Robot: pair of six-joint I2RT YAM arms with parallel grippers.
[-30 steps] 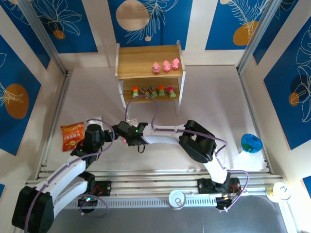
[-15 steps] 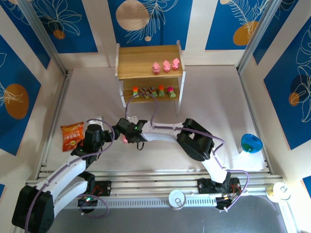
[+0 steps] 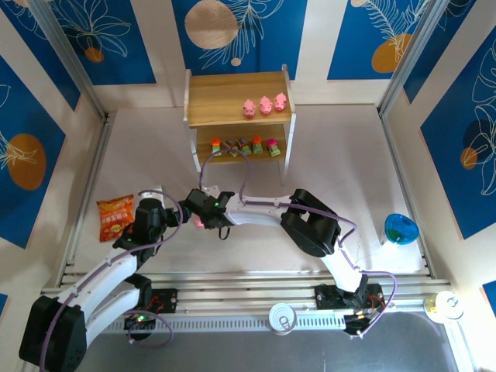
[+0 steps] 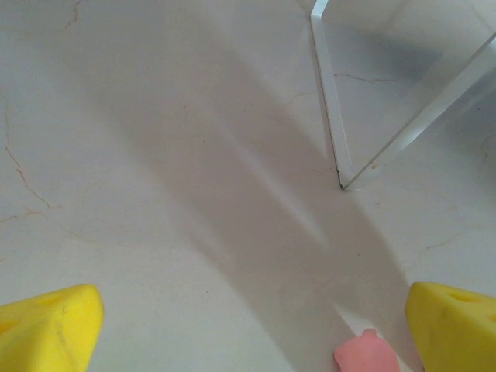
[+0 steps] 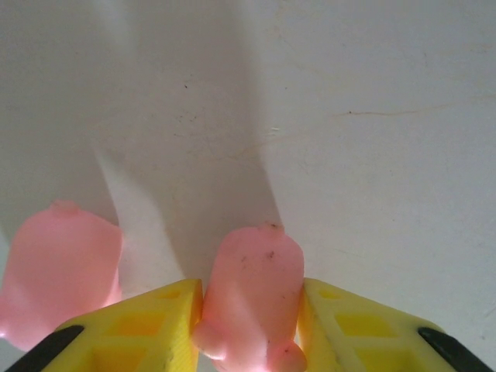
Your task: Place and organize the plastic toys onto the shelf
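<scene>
1. Right wrist view: a pink pig [image 5: 252, 271] was pinched between the yellow fingers [image 5: 155, 318] of the right claw [image 5: 249, 291], low over the pale table [image 5: 372, 116].
2. A second pig [image 5: 58, 271] sat just beside it, left of that claw.
3. The left claw [image 4: 253, 310] gaped wide above the table, with a small pig [image 4: 366, 355] near its right finger.
4. From above, both claws met well in front of the shelf [image 3: 225, 97].
5. Three pigs [image 3: 265, 105] lined its top board, and five blocky toys [image 3: 244, 146] sat in a row on the lower one.
</scene>
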